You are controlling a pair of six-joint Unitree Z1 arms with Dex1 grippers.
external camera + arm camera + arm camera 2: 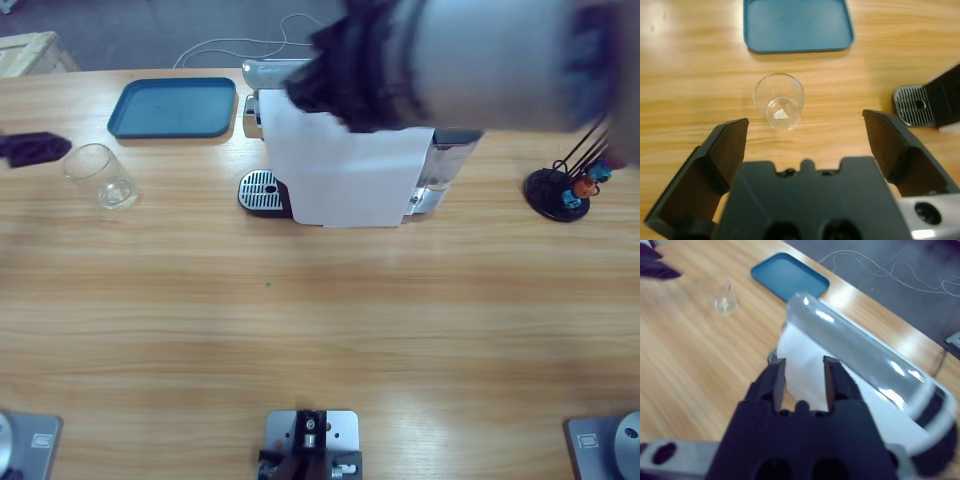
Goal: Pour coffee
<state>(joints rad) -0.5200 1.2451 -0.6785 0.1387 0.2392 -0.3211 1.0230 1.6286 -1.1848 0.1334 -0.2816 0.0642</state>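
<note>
Best to line the left gripper [802, 137] up square on the glass tumbler [779, 101] before closing, jaws spread wide with nothing between them. Tumbler just ahead, centred, upright between blue tray [797, 24] and gripper (coffee hard to make out). Right gripper [803, 377] over the white coffee machine [345, 170], 2 jaws narrowly apart, empty.

Clear glass tumbler [779, 101] upright on table, near blue tray; coffee not discernible inside.

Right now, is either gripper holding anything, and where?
Nothing held. Left gripper is open, short of the glass tumbler; right gripper is open above the coffee machine.
</note>
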